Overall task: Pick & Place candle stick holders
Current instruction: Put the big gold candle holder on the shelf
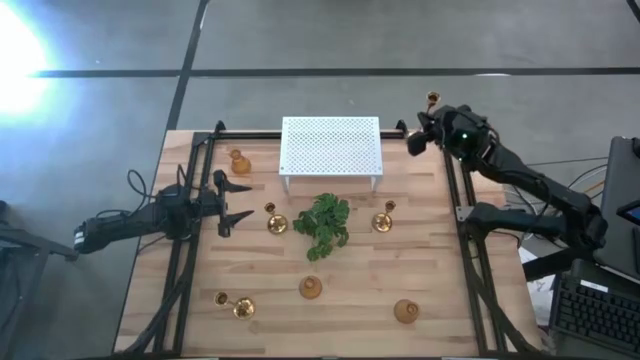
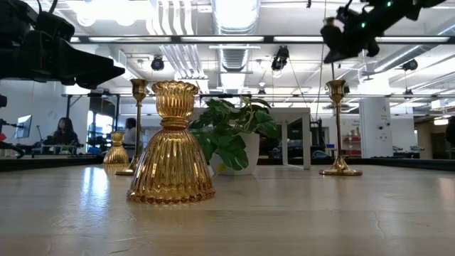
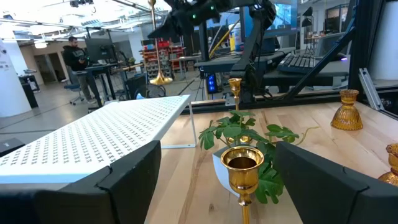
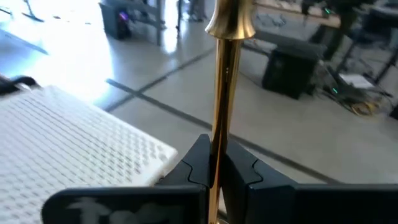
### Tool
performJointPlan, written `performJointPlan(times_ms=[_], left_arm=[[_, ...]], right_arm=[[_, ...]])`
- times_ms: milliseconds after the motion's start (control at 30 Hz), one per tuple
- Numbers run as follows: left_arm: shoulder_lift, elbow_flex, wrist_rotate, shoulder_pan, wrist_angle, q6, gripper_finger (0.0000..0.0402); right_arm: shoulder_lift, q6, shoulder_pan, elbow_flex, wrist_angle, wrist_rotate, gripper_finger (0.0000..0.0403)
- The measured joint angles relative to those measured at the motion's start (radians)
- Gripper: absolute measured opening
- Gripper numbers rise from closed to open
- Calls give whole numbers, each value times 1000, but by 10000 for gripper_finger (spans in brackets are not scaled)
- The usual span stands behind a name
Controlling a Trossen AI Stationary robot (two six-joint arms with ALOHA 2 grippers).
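Gripping a tall holder (image 4: 225, 93) stem-upright, right claw (image 4: 217, 163).

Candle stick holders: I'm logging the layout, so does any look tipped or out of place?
One tall holder is off the table, clamped by its stem in the right gripper past the far right corner, above the floor. Another holder, by the near left corner, may lie on its side; I cannot tell.
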Motion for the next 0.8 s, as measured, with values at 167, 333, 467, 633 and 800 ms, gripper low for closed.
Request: performJointPlan(times_ms=[167,333,467,633,800], left_arm=[[0,0,0,0,0,0,319],[0,0,0,0,0,0,319],[0,0,0,0,0,0,319],[0,0,0,0,0,0,319],[0,0,0,0,0,0,319]], right_arm=[[5,-4,2,71,-23,-79,11],[36,-5,3,138,-23,-153,11],[89,-6,4,199,-38,-188,11],[182,-16,4,296,-96,-219,11],[287,-38,10,399,-132,-260,11]])
